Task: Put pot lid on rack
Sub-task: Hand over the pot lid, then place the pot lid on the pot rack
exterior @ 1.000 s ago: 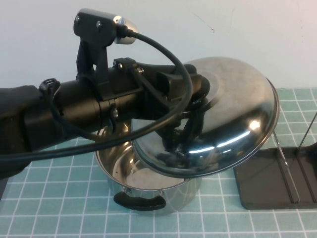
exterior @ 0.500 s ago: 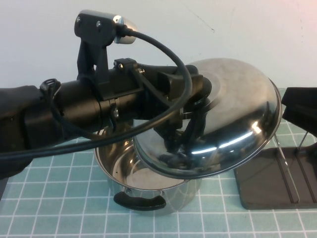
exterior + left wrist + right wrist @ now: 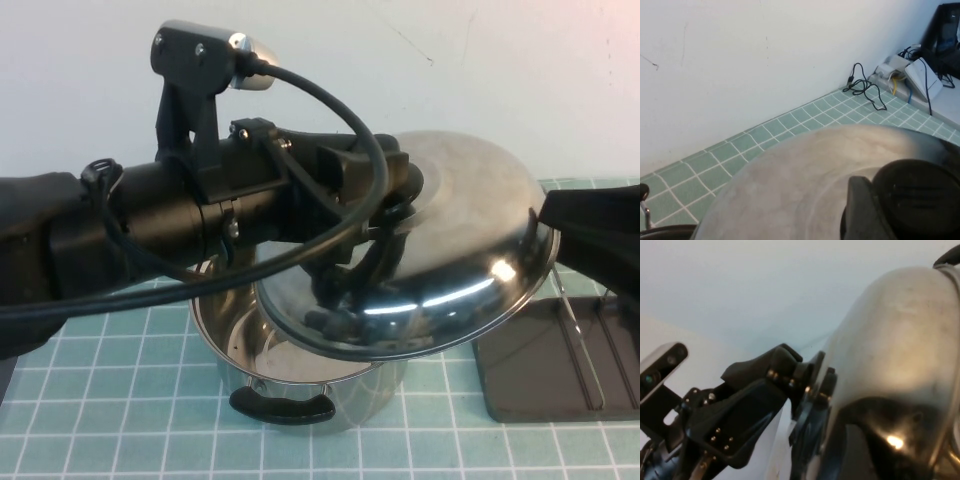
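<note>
The left gripper [image 3: 400,195] is clamping the pot lid [image 3: 450,250] by its knob at frame centre, while the right gripper [image 3: 590,225] is at its rim to take it over on the way to the rack [image 3: 560,365]

Shiny pot lid [image 3: 470,250] held tilted, airborne; dark rack [image 3: 560,360] on table.

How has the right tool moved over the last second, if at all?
Yes. The right tool has come in from the right edge, above the rack, up to the pot lid, which the left tool holds by its knob.
</note>
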Motion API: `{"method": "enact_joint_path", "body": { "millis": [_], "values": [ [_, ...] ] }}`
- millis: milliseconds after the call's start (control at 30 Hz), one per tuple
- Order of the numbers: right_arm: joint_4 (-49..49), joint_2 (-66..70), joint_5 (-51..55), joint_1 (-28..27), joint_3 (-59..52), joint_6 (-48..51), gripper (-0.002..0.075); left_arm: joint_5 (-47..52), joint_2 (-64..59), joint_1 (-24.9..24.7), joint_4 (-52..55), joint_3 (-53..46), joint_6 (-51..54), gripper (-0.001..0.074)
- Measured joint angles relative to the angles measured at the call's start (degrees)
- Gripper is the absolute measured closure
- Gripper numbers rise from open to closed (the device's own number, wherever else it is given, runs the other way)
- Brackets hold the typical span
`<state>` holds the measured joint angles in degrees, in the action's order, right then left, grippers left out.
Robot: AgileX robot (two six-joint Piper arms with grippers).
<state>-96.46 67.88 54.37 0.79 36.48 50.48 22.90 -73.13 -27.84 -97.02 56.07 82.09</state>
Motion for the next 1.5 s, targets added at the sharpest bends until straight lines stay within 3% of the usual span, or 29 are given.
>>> {"method": "enact_joint_path", "body": {
  "millis": [333, 433, 567, 800, 867, 967, 1033, 1133, 1200, 1300, 1433, 1500],
  "values": [
    [0.0, 0.3, -2.3, 2.7, 2.9, 0.7, 0.0299, 7.2, -4.4, 0.0, 0.1, 0.0, 0.1, 0.0399],
    [0.0, 0.3, -2.4, 2.7, 4.2, 2.2, 0.0363, 8.6, -5.3, 0.0, 0.1, 0.0, 0.1, 0.0399],
    [-0.5, 0.3, -1.6, 2.7, 4.9, 4.2, 0.0566, 9.2, -6.0, 0.0, 0.4, 0.0, 1.6, 0.0399],
    [-1.0, 0.3, -0.3, 3.1, 5.3, 6.6, 0.0591, 9.5, -6.6, 0.0, 0.5, 0.0, 7.4, 0.0391],
    [-0.7, 0.3, -0.2, 3.2, 5.4, 8.1, 0.0643, 9.1, -6.6, 0.0, 0.5, 0.0, 8.3, 0.0321],
    [0.7, 0.2, -2.5, 3.2, 6.7, 11.7, 0.0652, 7.6, -6.4, 0.0, 0.2, 0.0, 8.9, 0.0185],
    [0.8, -0.6, -3.0, 3.2, 8.2, 14.2, 0.0652, 5.8, -5.9, 0.0, 0.2, 0.0, 8.9, 0.0144],
    [1.8, -3.2, -5.1, 3.2, 10.6, 16.8, 0.0652, 2.3, -3.7, 0.0, 0.2, 0.0, 9.0, 0.0143],
    [6.0, -5.5, -6.9, 3.2, 12.6, 17.1, 0.0652, -1.0, -1.6, 0.0, 0.1, 0.0, 9.4, 0.0185],
    [15.9, -8.7, -9.1, 3.2, 14.8, 15.3, 0.0652, -7.2, 2.3, 0.0, 0.7, 0.0, 10.1, 0.0317],
    [30.0, -12.4, -10.7, 3.2, 15.4, 9.2, 0.0652, -15.1, 8.3, 0.0, 3.6, -1.1, 10.4, 0.0615],
    [33.0, -12.7, -11.0, 3.2, 14.9, 7.6, 0.0652, -17.1, 10.5, 0.0, 3.7, -2.2, 10.4, 0.0684]
  ]
}}
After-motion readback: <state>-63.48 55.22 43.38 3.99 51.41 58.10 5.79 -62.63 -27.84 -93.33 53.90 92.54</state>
